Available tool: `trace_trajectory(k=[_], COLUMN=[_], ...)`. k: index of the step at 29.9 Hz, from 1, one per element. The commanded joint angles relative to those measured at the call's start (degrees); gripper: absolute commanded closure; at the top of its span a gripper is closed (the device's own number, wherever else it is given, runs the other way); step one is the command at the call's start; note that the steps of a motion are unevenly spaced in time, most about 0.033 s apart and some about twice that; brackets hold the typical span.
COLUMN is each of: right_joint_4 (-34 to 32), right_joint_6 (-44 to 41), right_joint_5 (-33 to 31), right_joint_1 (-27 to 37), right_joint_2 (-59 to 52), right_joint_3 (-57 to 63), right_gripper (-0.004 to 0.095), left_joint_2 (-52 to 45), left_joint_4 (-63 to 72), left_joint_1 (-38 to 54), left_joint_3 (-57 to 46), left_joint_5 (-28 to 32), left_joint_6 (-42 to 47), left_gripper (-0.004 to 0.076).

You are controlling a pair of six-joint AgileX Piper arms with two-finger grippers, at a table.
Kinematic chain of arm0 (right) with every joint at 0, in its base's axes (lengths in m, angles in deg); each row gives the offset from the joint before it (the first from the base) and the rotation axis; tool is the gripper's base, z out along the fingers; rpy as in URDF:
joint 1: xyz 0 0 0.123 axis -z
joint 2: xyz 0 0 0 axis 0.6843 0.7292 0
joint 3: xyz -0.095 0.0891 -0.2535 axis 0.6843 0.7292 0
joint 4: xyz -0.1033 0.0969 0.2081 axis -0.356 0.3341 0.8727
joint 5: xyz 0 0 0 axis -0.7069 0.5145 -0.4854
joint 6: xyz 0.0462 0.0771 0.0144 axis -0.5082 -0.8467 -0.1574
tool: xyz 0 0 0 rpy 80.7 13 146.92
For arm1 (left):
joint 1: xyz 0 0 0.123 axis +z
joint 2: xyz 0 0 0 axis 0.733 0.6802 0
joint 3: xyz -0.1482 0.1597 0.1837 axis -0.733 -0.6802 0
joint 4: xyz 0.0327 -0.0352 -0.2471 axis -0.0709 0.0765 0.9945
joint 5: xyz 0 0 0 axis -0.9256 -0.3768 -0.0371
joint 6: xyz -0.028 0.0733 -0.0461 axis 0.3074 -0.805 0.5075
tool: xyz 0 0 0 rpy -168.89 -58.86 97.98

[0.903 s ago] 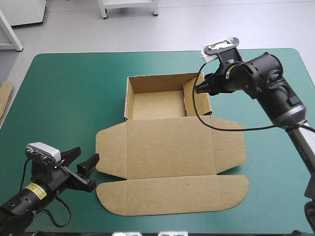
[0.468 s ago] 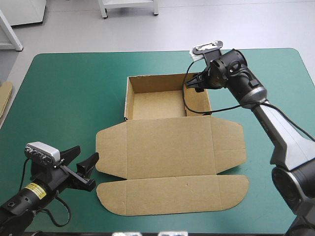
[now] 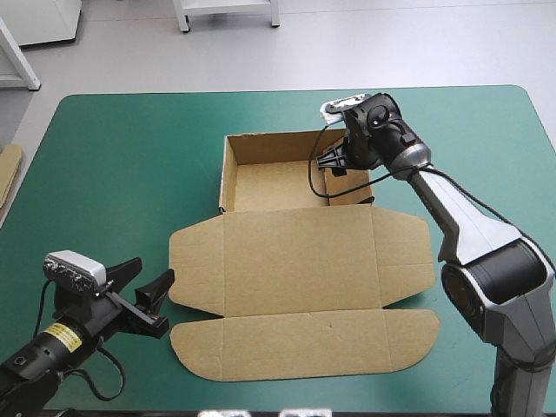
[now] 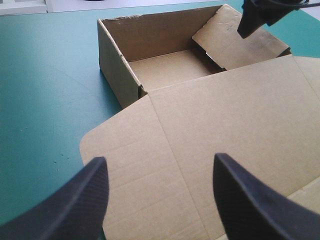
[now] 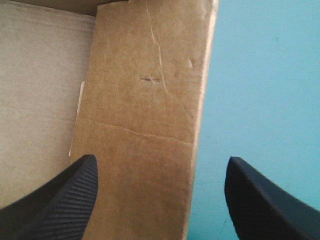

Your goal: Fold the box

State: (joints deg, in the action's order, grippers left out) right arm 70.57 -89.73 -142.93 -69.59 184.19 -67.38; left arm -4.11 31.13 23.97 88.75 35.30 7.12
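This is a robotics lab or test room: a robot's left arm (image 3: 39, 360) and right arm (image 3: 473, 221) reach over a table (image 3: 130, 156) with a teal-green cover bearing a brown box (image 3: 295, 261), on a plain grey floor (image 3: 391, 43) with white furniture legs (image 3: 274, 14) beyond.

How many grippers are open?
2. The left gripper is open near the table's near left corner, beside the box; the right gripper is open at the box's right wall, one finger either side.

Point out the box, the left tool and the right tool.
box (image 3: 295, 261): high view, on the flat lid panel.
left tool (image 3: 153, 271): high view, midway between its open fingertips.
right tool (image 5: 161, 159): right wrist view, midway between its open fingertips, astride the box's side wall.
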Motion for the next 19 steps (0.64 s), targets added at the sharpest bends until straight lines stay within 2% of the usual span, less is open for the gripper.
trace_trajectory(k=[1, 8, 12, 16, 19], right_joint_4=[1.6, 4.7, 4.9, 5.2, 5.4], right_joint_6=[1.1, 1.8, 2.2, 4.5, 5.1], right_joint_5=[0.7, 0.1, -0.3, -1.8, -3.6], right_joint_1=[1.2, 3.4, 3.5, 3.5, 3.5], right_joint_2=[-1.2, 0.0, 0.8, 1.8, 2.3], right_joint_3=[-2.0, -2.0, -2.0, -2.0, -2.0], right_gripper=[0.0241, 0.0286, 0.0375, 0.0551, 0.0763], left_joint_2=[0.3, 0.3, 0.3, 0.3, 0.3], left_joint_4=[0.6, 0.6, 0.6, 0.6, 0.6], left_joint_1=[-0.5, -0.5, -0.5, -0.5, -0.5], left_joint_3=[1.5, 1.5, 1.5, 1.5, 1.5], left_joint_5=[4.6, 4.5, 4.5, 4.5, 4.5], left_joint_6=[0.0, 0.0, 0.0, 0.0, 0.0], left_gripper=[0.0287, 0.0287, 0.0288, 0.0293, 0.0297])
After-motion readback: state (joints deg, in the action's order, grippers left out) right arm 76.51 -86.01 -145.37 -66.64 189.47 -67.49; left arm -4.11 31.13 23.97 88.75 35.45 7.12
